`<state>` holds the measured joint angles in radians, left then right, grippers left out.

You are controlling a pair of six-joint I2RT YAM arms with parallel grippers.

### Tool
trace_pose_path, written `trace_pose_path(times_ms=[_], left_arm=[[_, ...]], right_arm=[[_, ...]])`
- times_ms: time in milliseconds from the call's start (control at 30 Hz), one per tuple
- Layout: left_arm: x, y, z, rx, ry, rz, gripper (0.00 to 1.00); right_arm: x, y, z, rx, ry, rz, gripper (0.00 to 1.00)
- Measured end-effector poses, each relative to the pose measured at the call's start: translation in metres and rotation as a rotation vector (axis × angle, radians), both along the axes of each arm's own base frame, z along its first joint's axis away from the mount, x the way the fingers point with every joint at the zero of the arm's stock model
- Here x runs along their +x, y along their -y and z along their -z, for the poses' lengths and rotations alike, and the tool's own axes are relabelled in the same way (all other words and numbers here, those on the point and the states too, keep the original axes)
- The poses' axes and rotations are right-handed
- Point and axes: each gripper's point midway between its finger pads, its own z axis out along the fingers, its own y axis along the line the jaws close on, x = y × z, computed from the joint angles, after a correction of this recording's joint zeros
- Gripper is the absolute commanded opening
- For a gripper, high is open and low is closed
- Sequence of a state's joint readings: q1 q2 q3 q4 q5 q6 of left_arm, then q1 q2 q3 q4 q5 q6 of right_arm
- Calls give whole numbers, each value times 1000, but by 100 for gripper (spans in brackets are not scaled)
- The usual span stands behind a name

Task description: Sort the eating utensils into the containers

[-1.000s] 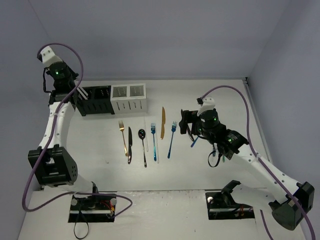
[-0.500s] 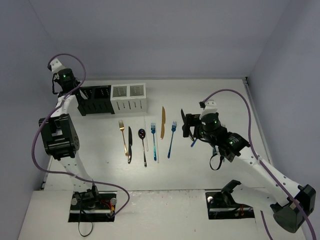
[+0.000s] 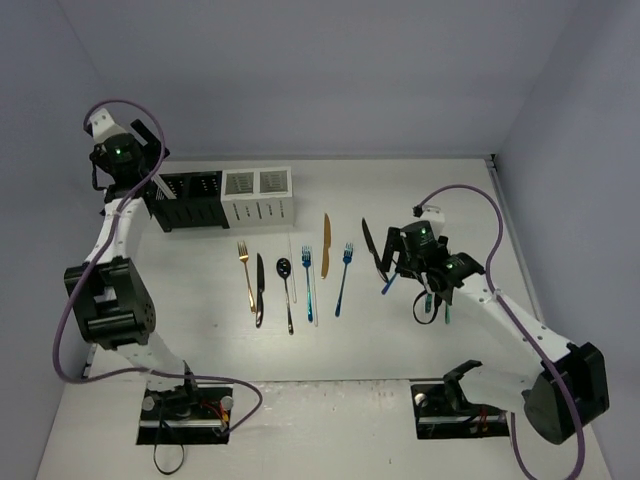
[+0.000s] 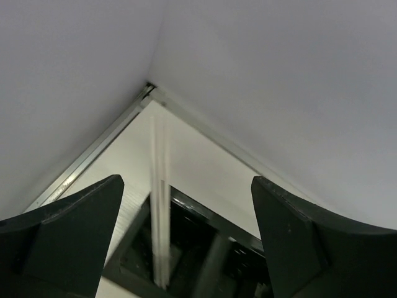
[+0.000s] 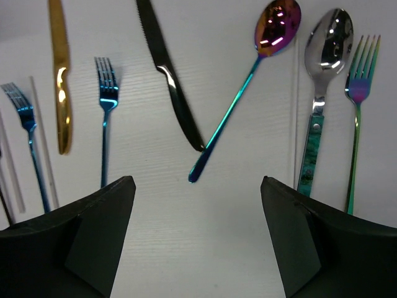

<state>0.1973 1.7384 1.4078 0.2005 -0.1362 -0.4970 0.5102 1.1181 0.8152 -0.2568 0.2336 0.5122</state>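
Observation:
My left gripper (image 3: 148, 172) (image 4: 186, 181) hangs open over the left end of the black container (image 3: 186, 201) (image 4: 205, 248). A pair of pale chopsticks (image 4: 160, 205), blurred, stands free between its fingers with the lower ends in the left compartment. The white container (image 3: 258, 195) adjoins the black one. My right gripper (image 3: 398, 258) (image 5: 198, 186) is open and empty above a black knife (image 5: 170, 87), an iridescent spoon (image 5: 248, 81), a silver spoon (image 5: 321, 81) and an iridescent fork (image 5: 358, 118). A gold fork (image 3: 245, 272), gold knife (image 3: 325, 245) and blue forks (image 3: 308, 280) lie in a row.
A black knife (image 3: 259, 290) and black spoon (image 3: 286, 292) lie in the row's left half, with a pale chopstick (image 3: 293, 255) beside them. Walls close in behind the containers and along the left edge.
My left gripper has opened and let go of the chopsticks, which drop into the black container. My right gripper has shifted a little right and nearer the table.

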Motion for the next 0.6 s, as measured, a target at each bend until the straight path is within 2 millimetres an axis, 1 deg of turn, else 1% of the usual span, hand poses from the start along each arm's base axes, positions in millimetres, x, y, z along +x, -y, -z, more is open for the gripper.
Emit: trace_pose_path(times_ms=[67,100,133,200,233,300,333,400,433,467,533,600], left_arm=[[-16,17,-33,13,30,38,83],[-26,31,-54,24,55,69,83],[-36,48,-74,31,79,109,83],[-57,89,-105,37,114,216,83],[-67,110,-117,38,127,272,83],[-89,152,-131,31,133,405,83],[-99,171,-133,27,131,466,83],[-120,203,-121,15,94,579,83],[-130,213,-111,14,72,620,83],[-139,223,-98,12,38,658,83],[-159,237,-63,4,-59,724,83],[-174,243,-32,1,-151,768,83]], right_arm=[[1,10,17,-2,-61,40,74],[3,16,24,-2,-88,58,74],[4,21,31,-3,-113,76,73],[6,31,41,-1,-154,109,73],[7,36,45,2,-170,122,73],[8,45,51,15,-196,144,72],[9,48,53,22,-207,153,71],[9,55,59,35,-234,161,70],[10,58,62,38,-247,169,70],[10,62,66,39,-262,173,70],[9,66,73,43,-290,177,68],[8,69,78,46,-312,178,65]])
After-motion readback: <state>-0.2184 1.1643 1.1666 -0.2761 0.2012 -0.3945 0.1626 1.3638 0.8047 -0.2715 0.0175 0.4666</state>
